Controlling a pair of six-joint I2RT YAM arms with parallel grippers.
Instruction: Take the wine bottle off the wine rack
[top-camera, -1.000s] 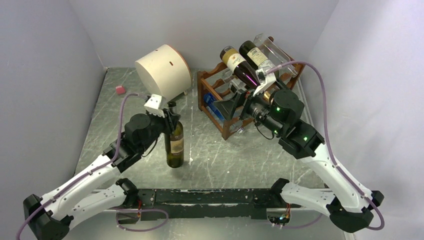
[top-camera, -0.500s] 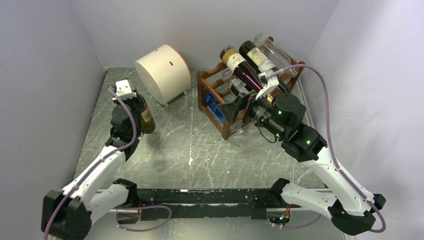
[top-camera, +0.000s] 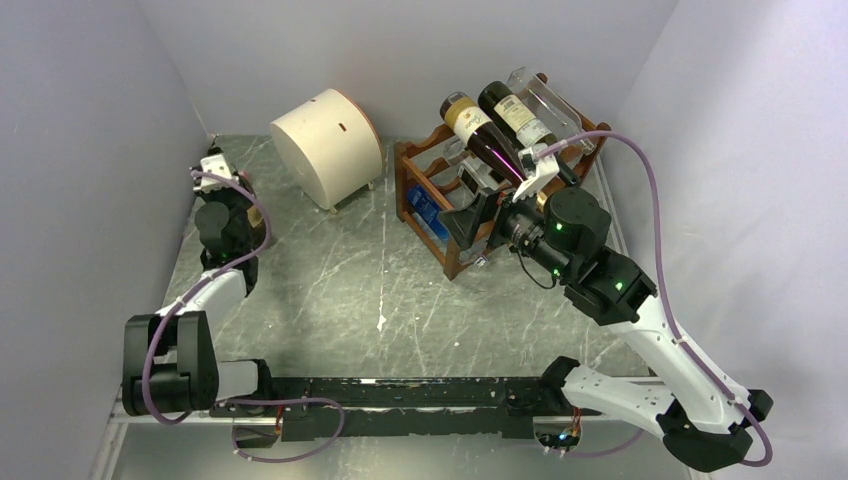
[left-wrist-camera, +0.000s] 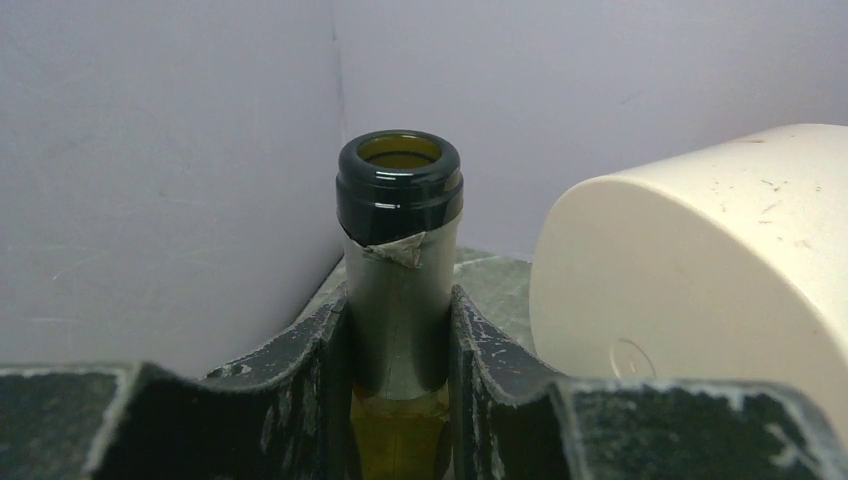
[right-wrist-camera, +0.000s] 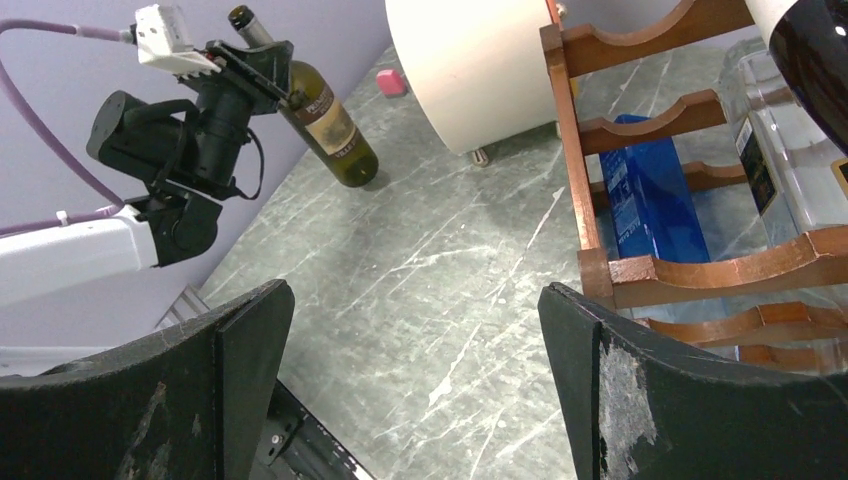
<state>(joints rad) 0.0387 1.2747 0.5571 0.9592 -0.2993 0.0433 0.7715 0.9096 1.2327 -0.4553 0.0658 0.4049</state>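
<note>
Left gripper (left-wrist-camera: 400, 335) clamps the wine bottle (left-wrist-camera: 400, 185) by its neck, apparently parking it clear of the wine rack (right-wrist-camera: 700, 270); right gripper (right-wrist-camera: 415, 310) gapes empty.

wine bottle (right-wrist-camera: 325, 120): green, uncorked, tilted | wine rack (right-wrist-camera: 700, 272): reddish-brown, upright, well apart

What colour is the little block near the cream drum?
Pink. The little block shows best in the right wrist view.

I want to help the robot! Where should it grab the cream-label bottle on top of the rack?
Probably its neck, from the near-right side: the cream-label bottle lies across the wine rack, slim end pointing that way.
</note>
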